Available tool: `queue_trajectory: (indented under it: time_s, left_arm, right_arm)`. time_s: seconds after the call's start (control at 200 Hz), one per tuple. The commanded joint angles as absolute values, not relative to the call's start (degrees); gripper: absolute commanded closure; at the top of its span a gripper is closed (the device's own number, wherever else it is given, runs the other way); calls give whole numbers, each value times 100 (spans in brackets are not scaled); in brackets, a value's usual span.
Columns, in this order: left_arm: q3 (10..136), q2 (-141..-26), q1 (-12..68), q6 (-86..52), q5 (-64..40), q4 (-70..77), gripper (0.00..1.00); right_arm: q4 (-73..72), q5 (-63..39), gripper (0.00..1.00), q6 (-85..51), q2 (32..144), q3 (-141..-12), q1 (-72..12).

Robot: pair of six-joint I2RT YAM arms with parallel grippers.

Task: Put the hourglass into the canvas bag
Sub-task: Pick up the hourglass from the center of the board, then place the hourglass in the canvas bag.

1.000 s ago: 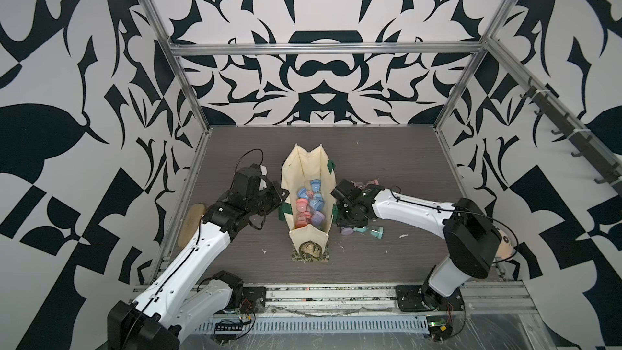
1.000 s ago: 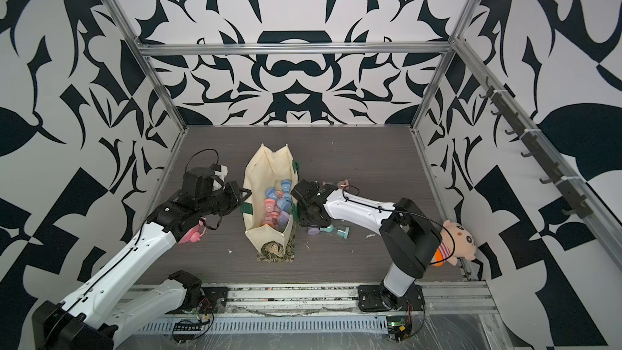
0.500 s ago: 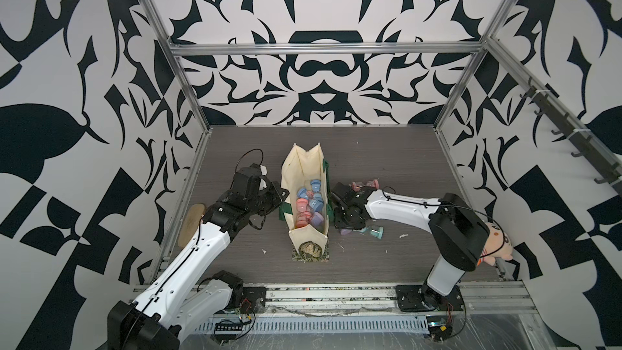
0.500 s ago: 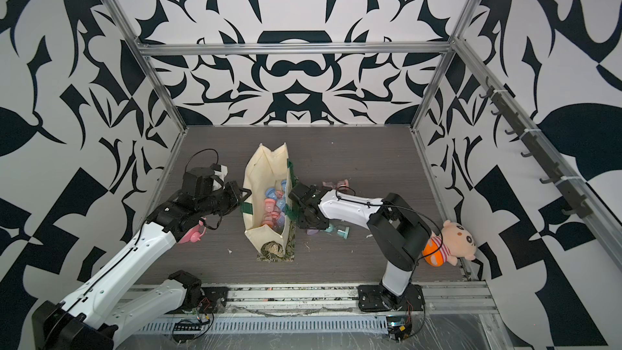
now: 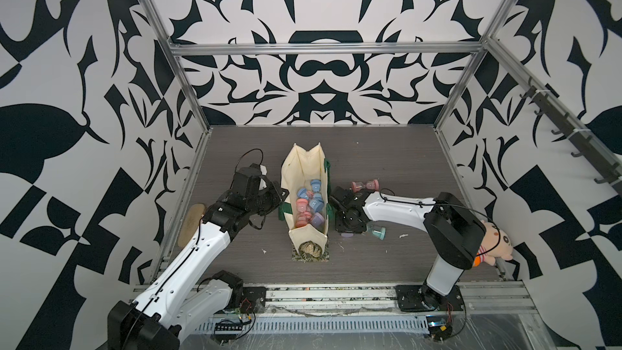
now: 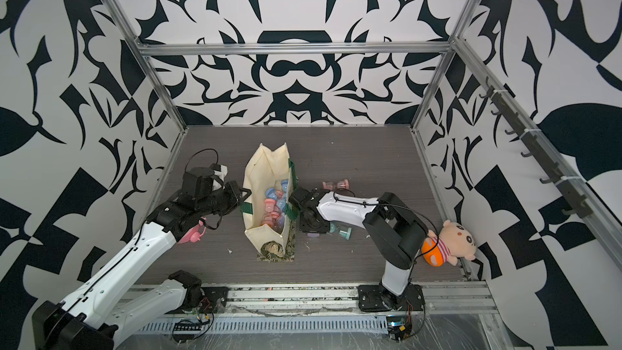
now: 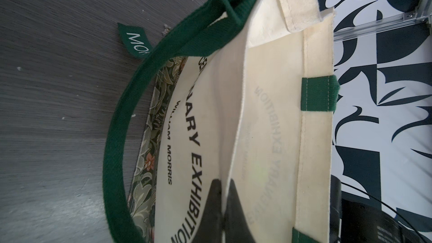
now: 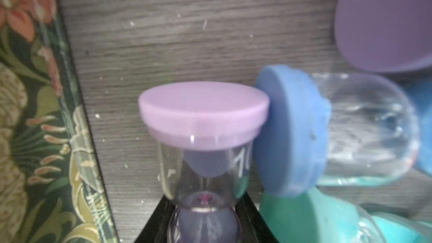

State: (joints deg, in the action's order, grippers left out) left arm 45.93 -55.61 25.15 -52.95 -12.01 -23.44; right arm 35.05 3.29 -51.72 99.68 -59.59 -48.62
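By the left wall lies one tan oval thing (image 5: pixel 192 223), too indistinct to name. Next to it the left gripper (image 5: pixel 282 195) reaches to the canvas bag (image 5: pixel 296 173). The left wrist view shows its two fingers (image 7: pixel 214 197) pinched closed over the rim of the bag's left wall. In a top view one pink thing (image 6: pixel 193 233) peeks from beneath that arm.

The single bag stands open-mouthed at the middle of the table (image 5: pixel 387 149), long axis running near to far. It has two dark green handles: one (image 5: pixel 284 210) hangs down the left side and one (image 5: pixel 327 166) hangs on the right. Inside is a heap of pink, blue and lilac hourglasses (image 5: pixel 308 205), overlapping too much for an exact count.

Just right of the bag, the right gripper (image 8: pixel 204 216) is clamped on the waist of one lilac hourglass (image 8: pixel 203 118). That hourglass is outside the bag, beside its patterned right wall. Whether it rests on the table I cannot tell.

Four more show outside the bag. A blue hourglass (image 8: pixel 292 132) lies on its side, its cap touching the lilac cap. A teal hourglass (image 5: pixel 377 231) lies near-right of the gripper, and only the purple cap (image 5: pixel 346 234) of another is seen. A pink hourglass (image 5: pixel 365 185) lies on the far side of the arm.

At the right wall sits one plush doll (image 6: pixel 449 242).
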Motion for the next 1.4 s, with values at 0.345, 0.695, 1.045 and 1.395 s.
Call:
queue_trajectory:
  time_s: [0.345, 0.695, 1.045, 1.395]
  left_arm:
    - [4477, -5458, 2523, -5286, -1232, -2299, 99]
    - [4518, -5387, 2527, -5341, -1198, -2277, 98]
    - [4571, -5429, 2525, -5361, -1212, -2260, 98]
    - [4641, -5471, 2523, -5353, -1240, -2255, 100]
  right_arm:
    - [4703, 1588, 80, -5117, 7774, -6695, -4858]
    - [5331, 1929, 84, -4697, 7513, -8485, -5217]
    - [5381, 1963, 85, -4446, 8750, -10097, -6013]
    - [5573, 1749, 88, -4586, 9972, -10775, -6042]
